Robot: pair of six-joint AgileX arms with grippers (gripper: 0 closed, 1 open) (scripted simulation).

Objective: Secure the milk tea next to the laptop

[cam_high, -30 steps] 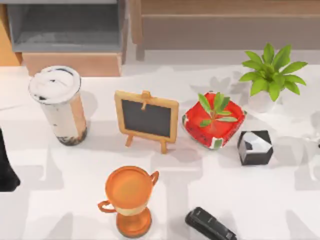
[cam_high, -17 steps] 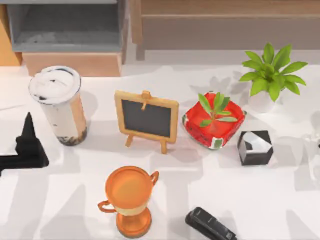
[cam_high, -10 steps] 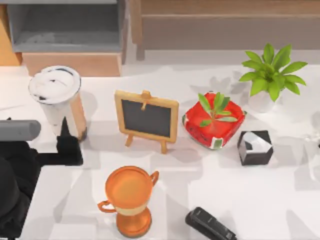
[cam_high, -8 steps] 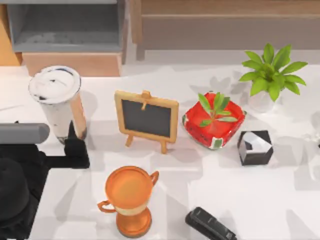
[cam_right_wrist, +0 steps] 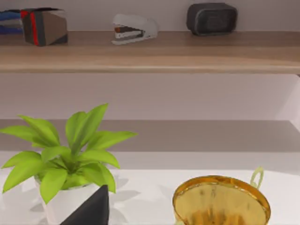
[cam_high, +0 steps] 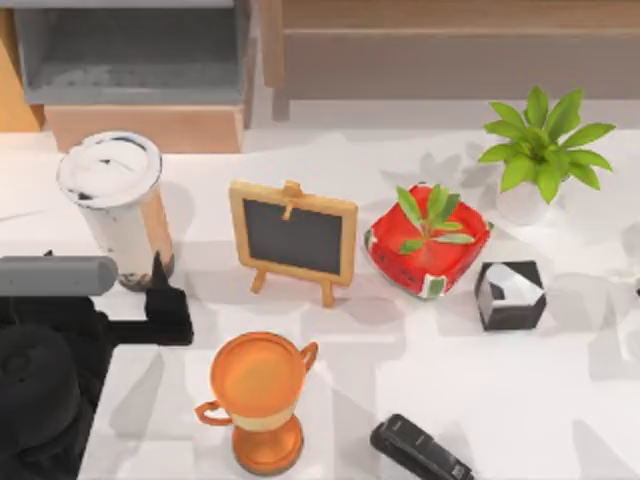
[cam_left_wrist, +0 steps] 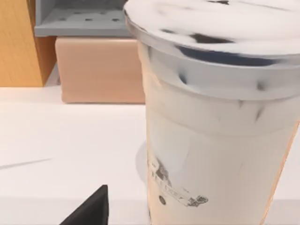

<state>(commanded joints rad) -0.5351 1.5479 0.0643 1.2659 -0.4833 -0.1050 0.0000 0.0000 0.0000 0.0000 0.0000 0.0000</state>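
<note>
1. Since half a second ago, my left gripper (cam_high: 157,285) has slid rightward to the milk tea's (cam_high: 122,210) base; I cannot tell how wide its fingers stand.
2. Beyond it, the milk tea stands upright at the table's (cam_high: 480,380) far left, unmoved.
3. Further right, the small chalkboard (cam_high: 293,236) is unchanged.

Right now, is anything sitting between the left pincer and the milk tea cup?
Nothing visible does. In the top view the left pincer sits right at the base of the milk tea at the table's left, with bare table around it. The left wrist view shows the cup close ahead, unobstructed. The trophy stands off to the side.
</note>
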